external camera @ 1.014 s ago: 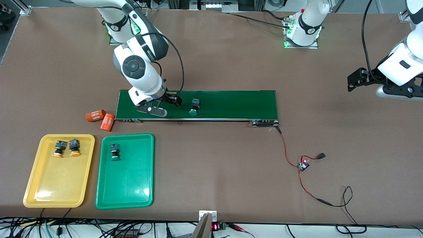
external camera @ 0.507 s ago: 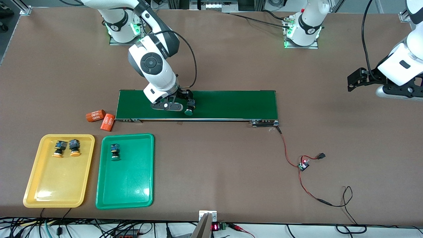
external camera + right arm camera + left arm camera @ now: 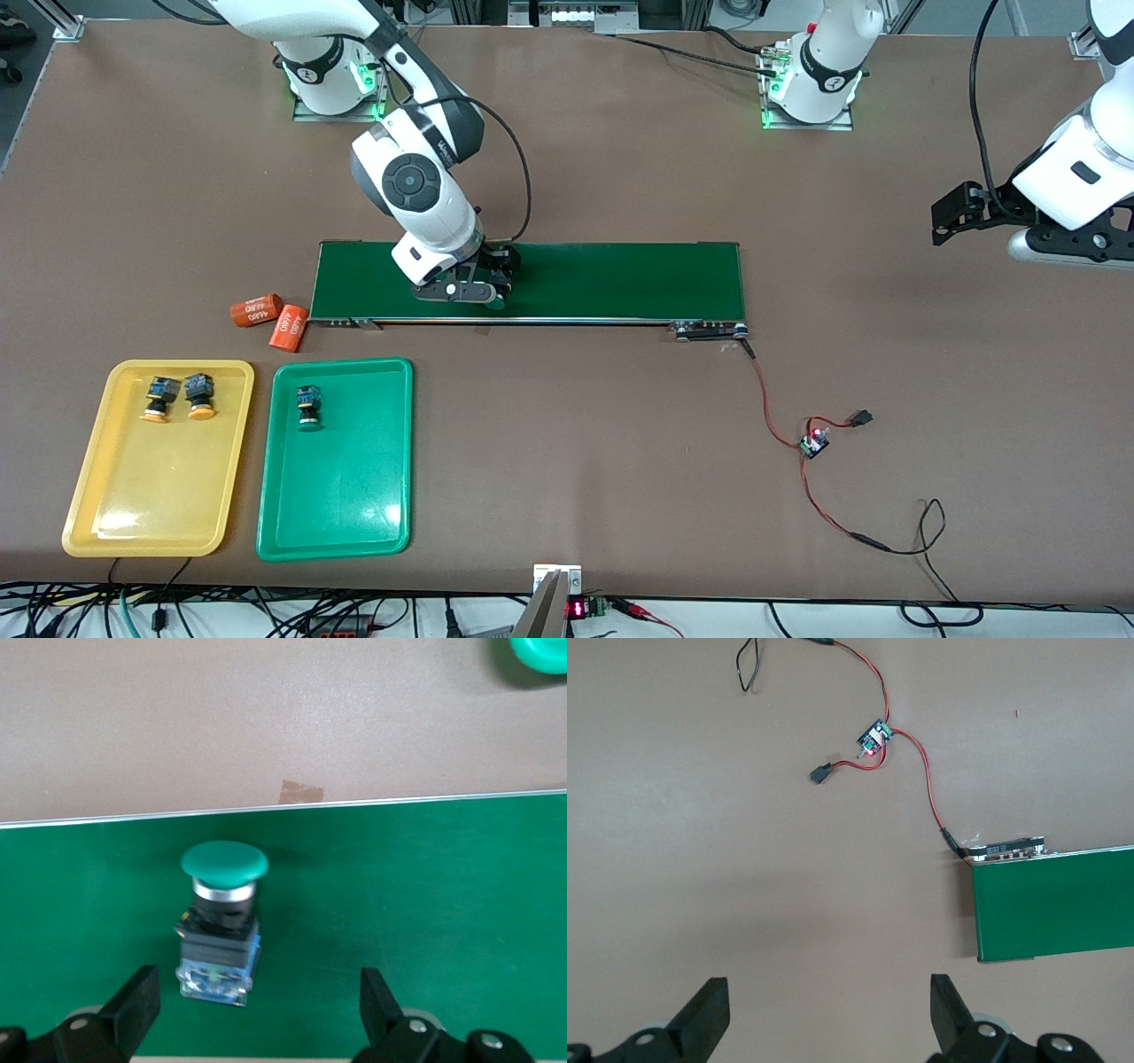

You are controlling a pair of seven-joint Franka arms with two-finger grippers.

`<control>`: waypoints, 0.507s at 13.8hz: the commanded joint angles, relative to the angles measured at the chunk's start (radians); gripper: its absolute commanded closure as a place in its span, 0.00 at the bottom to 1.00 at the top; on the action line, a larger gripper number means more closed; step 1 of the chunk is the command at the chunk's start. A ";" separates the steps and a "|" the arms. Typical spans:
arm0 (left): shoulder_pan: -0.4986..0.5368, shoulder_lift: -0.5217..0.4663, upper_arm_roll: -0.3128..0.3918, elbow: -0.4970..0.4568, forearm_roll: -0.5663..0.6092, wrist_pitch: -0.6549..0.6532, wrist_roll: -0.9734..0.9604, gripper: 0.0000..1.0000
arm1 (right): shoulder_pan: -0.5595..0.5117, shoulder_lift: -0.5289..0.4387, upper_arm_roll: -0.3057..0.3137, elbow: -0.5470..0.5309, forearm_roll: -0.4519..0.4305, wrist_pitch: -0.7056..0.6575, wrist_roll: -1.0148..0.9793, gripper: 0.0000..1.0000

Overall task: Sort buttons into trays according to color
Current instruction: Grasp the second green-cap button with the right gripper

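As seen from the front, each item stands as follows.
Right claw (image 3: 493, 291): low over the belt (image 3: 620, 279), at the fourth button; button mostly hidden under the claw here.
Left claw (image 3: 952, 213): waiting in the air at the left arm's end of the bench (image 3: 620, 443), well apart from the belt.
Yellow tray (image 3: 106, 514): holds two orange-capped buttons (image 3: 157, 398) (image 3: 199, 395) side by side, at its end farther from the camera.
Green tray (image 3: 354, 505): beside the yellow tray; holds one green-capped button (image 3: 307, 407).
Orange cylinders (image 3: 268, 317): two, on the bench between the belt's end and the trays.

Left wrist view.
Left claw (image 3: 830, 1014): fingers (image 3: 709, 1014) spread wide, released, nothing between them; bare bench below.
Belt (image 3: 1054, 904): one end in sight, with red wire (image 3: 921, 780) and a small board (image 3: 875, 737).

Right wrist view.
Right claw (image 3: 257, 1010): fingers (image 3: 137, 1001) spread, released, one on each side of the button, not touching it.
Button (image 3: 220, 921): green cap, lying on its side on the belt (image 3: 425, 895), cap toward the belt's edge.
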 commanded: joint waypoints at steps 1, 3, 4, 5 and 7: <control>-0.003 0.012 -0.001 0.030 -0.005 -0.025 0.005 0.00 | 0.001 0.009 -0.001 -0.008 -0.012 0.028 -0.008 0.00; -0.003 0.012 -0.001 0.030 -0.005 -0.025 0.003 0.00 | -0.001 0.022 -0.003 -0.008 -0.014 0.041 -0.009 0.00; -0.003 0.012 -0.001 0.030 -0.005 -0.025 0.003 0.00 | -0.001 0.029 -0.003 -0.008 -0.014 0.051 -0.009 0.00; -0.003 0.012 -0.001 0.030 -0.005 -0.025 0.003 0.00 | -0.001 0.040 -0.004 -0.008 -0.015 0.059 -0.009 0.02; -0.003 0.012 -0.001 0.030 -0.005 -0.025 0.005 0.00 | -0.005 0.049 -0.007 -0.008 -0.028 0.076 -0.017 0.23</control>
